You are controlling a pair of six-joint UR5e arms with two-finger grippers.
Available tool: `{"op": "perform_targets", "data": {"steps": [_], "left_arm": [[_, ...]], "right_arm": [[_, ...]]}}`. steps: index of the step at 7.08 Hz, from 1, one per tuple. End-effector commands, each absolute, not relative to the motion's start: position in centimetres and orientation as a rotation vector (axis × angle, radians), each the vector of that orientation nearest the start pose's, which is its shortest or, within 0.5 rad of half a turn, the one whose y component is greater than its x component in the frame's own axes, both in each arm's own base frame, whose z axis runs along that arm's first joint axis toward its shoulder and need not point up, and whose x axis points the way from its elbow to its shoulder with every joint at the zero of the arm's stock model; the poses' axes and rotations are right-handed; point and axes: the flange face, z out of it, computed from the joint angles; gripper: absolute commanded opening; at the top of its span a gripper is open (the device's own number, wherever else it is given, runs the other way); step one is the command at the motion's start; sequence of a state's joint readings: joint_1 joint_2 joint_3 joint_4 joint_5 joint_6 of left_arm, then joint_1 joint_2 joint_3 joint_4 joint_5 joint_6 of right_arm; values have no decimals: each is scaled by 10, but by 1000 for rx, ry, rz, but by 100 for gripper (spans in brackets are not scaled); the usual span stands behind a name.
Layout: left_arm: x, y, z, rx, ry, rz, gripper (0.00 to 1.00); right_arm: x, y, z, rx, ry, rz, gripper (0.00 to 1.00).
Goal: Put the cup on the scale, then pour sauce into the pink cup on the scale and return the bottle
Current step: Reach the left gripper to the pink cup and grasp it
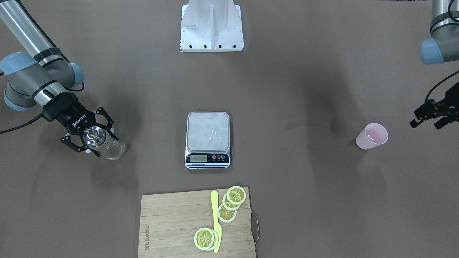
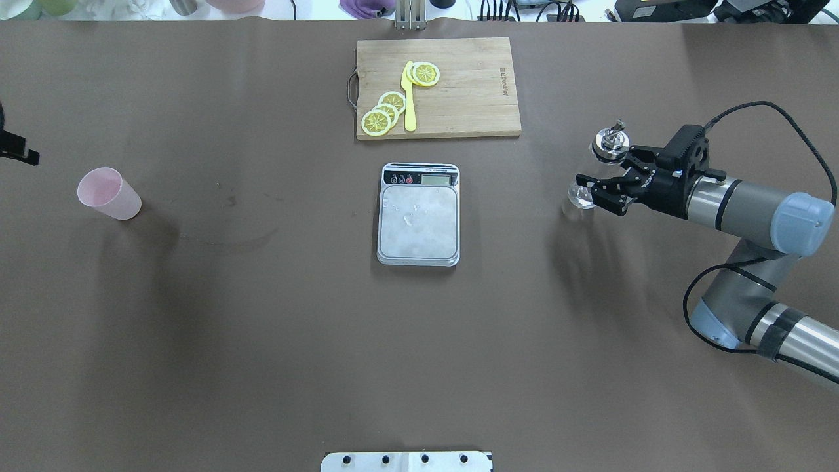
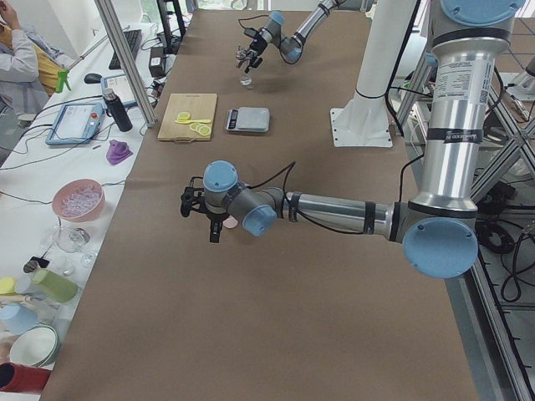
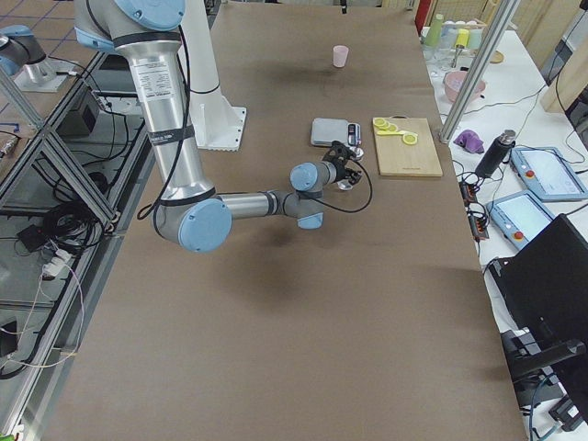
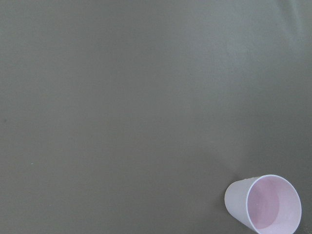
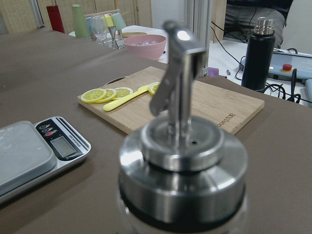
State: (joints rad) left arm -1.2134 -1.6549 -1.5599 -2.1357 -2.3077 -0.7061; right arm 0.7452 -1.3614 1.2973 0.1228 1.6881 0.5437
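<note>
On bench (image 1: 287, 89), right jaws closed on bottle (image 1: 103, 144), pre-staged for pour; left jaws open near cup (image 1: 372, 136), scale (image 1: 208, 138) awaiting it.

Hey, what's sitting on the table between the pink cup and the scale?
Nothing: in the overhead view only bare brown table runs from the cup to the scale.
</note>
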Motion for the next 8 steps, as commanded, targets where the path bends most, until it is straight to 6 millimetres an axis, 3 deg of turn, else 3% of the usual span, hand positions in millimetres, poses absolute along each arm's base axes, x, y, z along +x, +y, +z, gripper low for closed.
{"op": "perform_targets", "data": {"steps": [1, 3, 5, 6, 7, 8], "left_arm": [[192, -548, 549, 104, 910, -111, 88], [197, -549, 556, 87, 905, -111, 82], [214, -542, 565, 55, 900, -88, 44], [214, -542, 563, 57, 903, -86, 10], [216, -543, 554, 61, 917, -74, 0], [229, -562, 515, 46, 953, -55, 0]], "right_arm": [[-328, -475, 506, 1217, -1098, -308, 0], [-326, -473, 507, 1217, -1096, -307, 0], [-326, -473, 507, 1216, -1097, -306, 0], [-326, -473, 508, 1216, -1095, -309, 0], [-326, -474, 507, 1219, -1096, -308, 0], [-314, -481, 507, 1224, -1085, -298, 0]]}}
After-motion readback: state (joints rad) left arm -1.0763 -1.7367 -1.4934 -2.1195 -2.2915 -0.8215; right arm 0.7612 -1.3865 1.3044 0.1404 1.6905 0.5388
